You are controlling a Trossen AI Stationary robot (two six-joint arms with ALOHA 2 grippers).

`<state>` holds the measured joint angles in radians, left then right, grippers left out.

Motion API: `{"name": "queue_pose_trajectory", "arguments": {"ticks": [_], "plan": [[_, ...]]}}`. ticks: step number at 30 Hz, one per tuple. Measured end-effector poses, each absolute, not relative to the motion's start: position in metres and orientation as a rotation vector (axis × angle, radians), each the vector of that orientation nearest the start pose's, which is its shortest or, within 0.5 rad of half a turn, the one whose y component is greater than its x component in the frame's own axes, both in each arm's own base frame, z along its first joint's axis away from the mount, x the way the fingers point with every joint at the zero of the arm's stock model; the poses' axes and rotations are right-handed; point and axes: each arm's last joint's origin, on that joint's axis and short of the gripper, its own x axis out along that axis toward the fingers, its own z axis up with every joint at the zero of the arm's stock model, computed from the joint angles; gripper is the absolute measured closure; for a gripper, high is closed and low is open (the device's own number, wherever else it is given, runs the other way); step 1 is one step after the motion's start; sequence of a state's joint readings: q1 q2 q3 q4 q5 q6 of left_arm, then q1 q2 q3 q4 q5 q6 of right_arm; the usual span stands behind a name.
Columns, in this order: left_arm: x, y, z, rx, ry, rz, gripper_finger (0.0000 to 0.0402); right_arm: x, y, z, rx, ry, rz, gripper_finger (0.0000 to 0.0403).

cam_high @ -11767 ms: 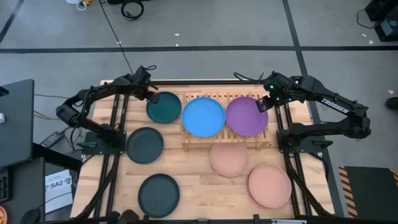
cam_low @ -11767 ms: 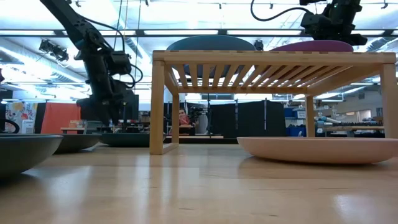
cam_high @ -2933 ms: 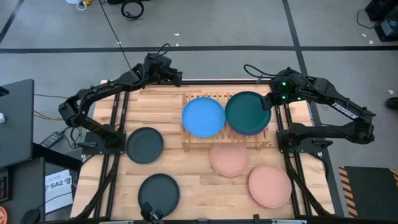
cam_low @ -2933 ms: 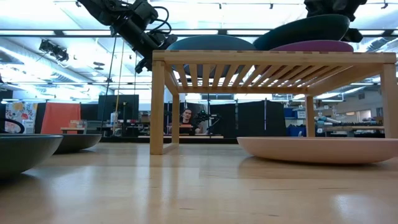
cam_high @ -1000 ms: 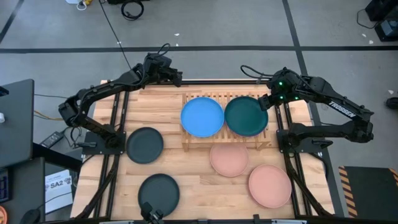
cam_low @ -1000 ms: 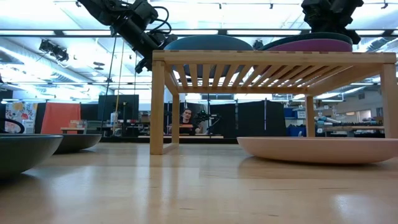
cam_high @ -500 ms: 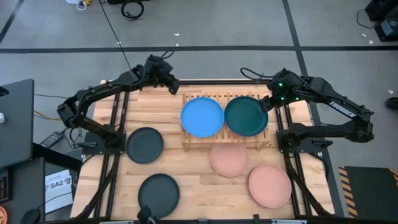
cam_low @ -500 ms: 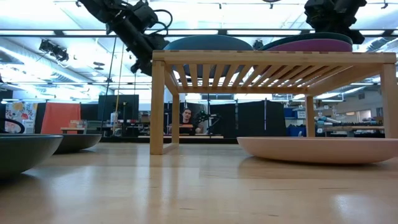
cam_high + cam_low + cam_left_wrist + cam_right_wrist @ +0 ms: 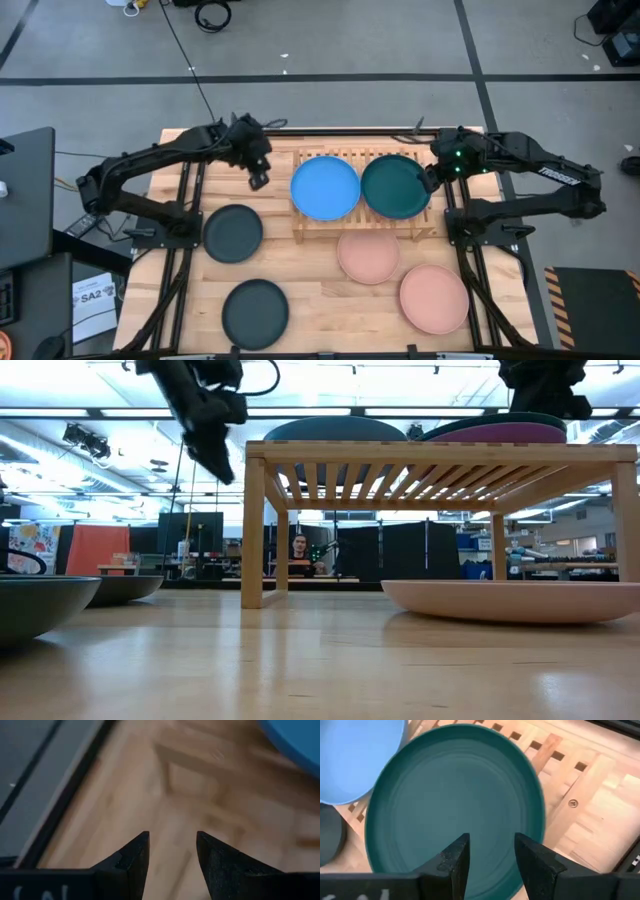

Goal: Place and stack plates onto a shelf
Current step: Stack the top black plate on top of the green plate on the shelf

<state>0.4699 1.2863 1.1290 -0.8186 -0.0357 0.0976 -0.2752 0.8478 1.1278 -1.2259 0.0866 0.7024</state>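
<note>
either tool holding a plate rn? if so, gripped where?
Nothing held. Right tool is open, empty, just clear of the dark teal plate, which rests on the purple plate on the shelf. Left tool is open over bare table beside the shelf.

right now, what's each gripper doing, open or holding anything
Left gripper: open, empty, above the table.
Right gripper: open, empty, over the dark teal plate.
</note>
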Motion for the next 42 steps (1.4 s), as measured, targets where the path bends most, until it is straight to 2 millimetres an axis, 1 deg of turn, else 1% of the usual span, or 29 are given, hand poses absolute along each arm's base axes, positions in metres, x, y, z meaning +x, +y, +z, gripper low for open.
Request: {"name": "queue_pose_trajectory", "arguments": {"ticks": [4,10,13,21,24,28,31,35,38,42], "plan": [[0.218,0.090,0.297,-0.119,1.087,0.336,0.0232,0.119,-0.025,0.348,0.703,0.792,-0.640,0.0243],[0.214,0.053,0.290,-0.201,1.243,0.288,0.0232,0.125,-0.006,0.348,0.685,0.794,-0.597,0.0243],[0.214,0.032,0.289,-0.211,1.279,0.258,0.0232,0.128,0.004,0.347,0.664,0.796,-0.574,0.0243],[0.213,-0.027,0.286,-0.244,1.303,0.193,0.0232,0.139,0.030,0.341,0.626,0.836,-0.508,0.0243],[0.208,-0.048,0.280,-0.265,1.320,0.195,0.0232,0.144,0.040,0.337,0.610,0.871,-0.484,0.0243],[0.197,-0.072,0.266,-0.291,1.369,0.217,0.0232,0.152,0.055,0.331,0.581,0.917,-0.453,0.0243],[0.188,-0.086,0.252,-0.309,1.395,0.237,0.0232,0.156,0.065,0.326,0.565,0.950,-0.438,0.0243],[0.180,-0.101,0.234,-0.313,1.387,0.233,0.0232,0.159,0.079,0.322,0.573,0.970,-0.414,0.0243],[0.176,-0.108,0.222,-0.319,1.364,0.226,0.0232,0.161,0.090,0.321,0.599,0.959,-0.380,0.0243],[0.173,-0.111,0.206,-0.320,1.335,0.229,0.0232,0.166,0.106,0.321,0.623,0.927,-0.305,0.0243]]}}
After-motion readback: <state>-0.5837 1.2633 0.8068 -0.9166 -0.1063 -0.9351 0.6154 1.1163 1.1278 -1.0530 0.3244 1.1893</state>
